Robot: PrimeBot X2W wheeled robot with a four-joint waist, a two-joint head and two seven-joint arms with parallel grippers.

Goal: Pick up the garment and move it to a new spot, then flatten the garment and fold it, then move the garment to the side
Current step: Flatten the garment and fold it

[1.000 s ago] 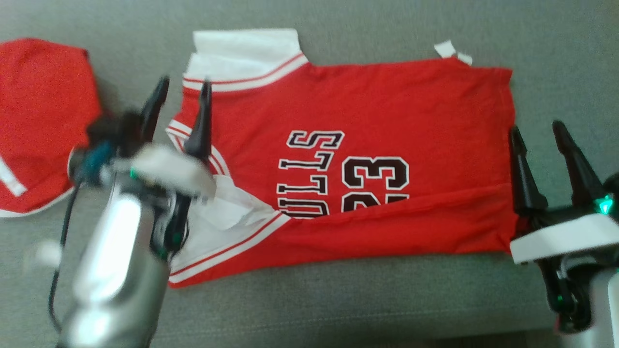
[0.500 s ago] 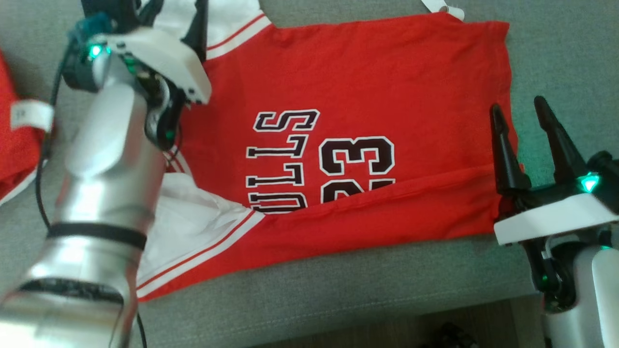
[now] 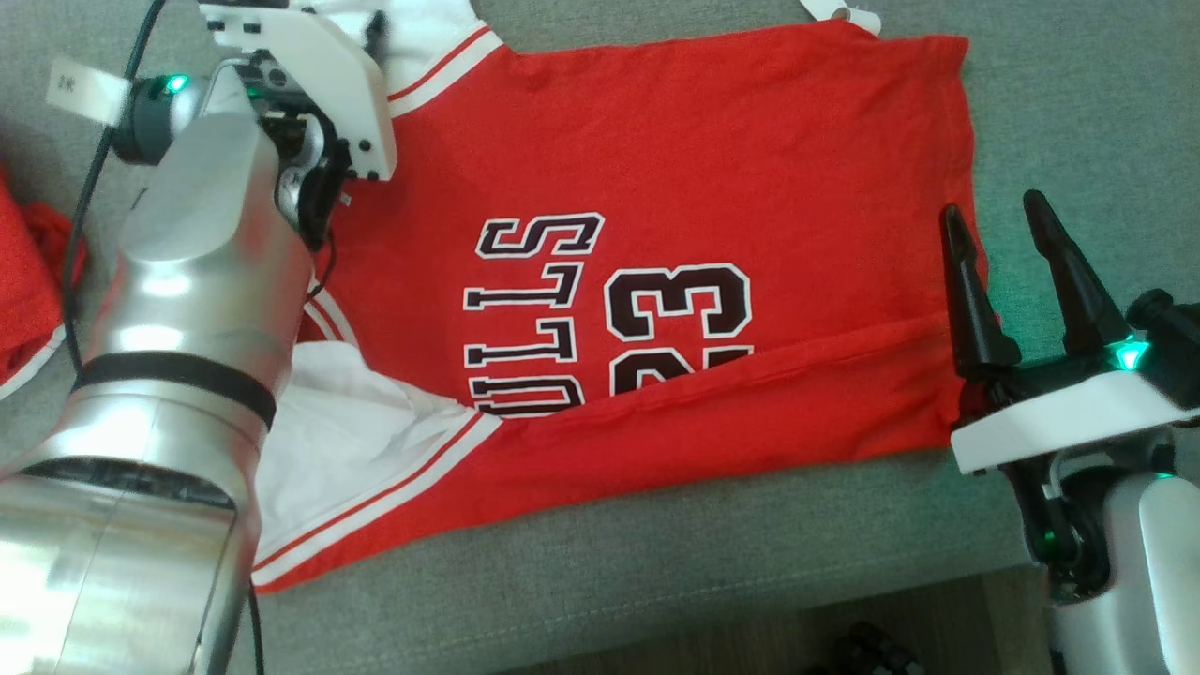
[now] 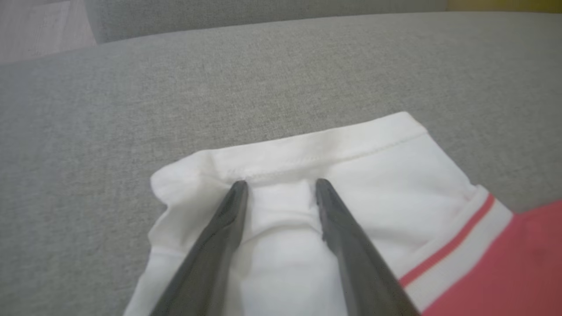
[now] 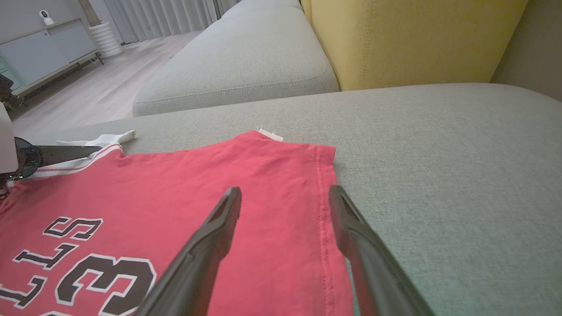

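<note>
1. Moved up-frame since a second ago: left gripper (image 4: 280,182), from the jersey's armhole to the white sleeve (image 4: 360,175) at upper left of head view. Whole head view shifted too, so partly camera motion.
2. Left fingers apart, tips pressed on sleeve near hem seam, cloth puckered between. Not pinched shut yet.
3. Right gripper (image 3: 992,206) spread wide and empty, straddling the hem edge at right of head view. Contact with cloth unclear. Probably parked to pair with the left arm for a fold.
4. Red Bulls 23 jersey (image 3: 703,169) spread flat mid-frame, lower edge already folded up over part of the print. Judged next: tuck sleeve inward.
5. Underneath: grey sofa seat (image 3: 656,581). Second red garment (image 3: 28,281) at left edge.
6. Right wrist view: yellow backrest (image 5: 417,39), wood floor (image 5: 101,87), pale cabinet (image 5: 44,48), curtains (image 5: 175,13).
</note>
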